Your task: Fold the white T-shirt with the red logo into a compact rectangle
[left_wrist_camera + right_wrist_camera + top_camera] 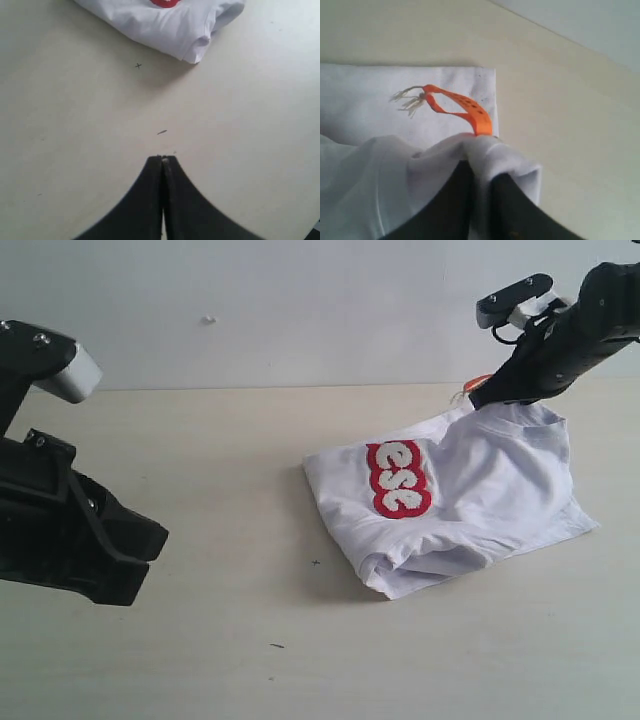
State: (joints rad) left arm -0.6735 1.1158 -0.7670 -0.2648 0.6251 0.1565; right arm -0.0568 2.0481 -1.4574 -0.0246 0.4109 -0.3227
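Garment position: the white T-shirt [500,490] lies partly folded on the table [200,460] as a bunched bundle of several layers. Only the letters "ese" of the red logo [399,479] show on the top layer; the rest of the word is hidden under a fold. In the left wrist view only a sliver of red shows, cut off at the frame edge. The bundle's near edge is a rolled fold, and its inner layers cannot be counted. The sleeves cannot be told apart from the body.

The right gripper [480,187] is at the T-shirt's far edge, by the collar. It is closed on a raised pinch of white cloth, which sits between the fingertips, visible on either side of it. An orange tag [481,120] with frayed pale threads lies on the cloth just beyond the pinch.

The left gripper [163,161] hangs over bare table, well apart from the T-shirt, on the logo side. Its jaws are pressed together with nothing between them. In the exterior view the frame edge cuts off its arm.
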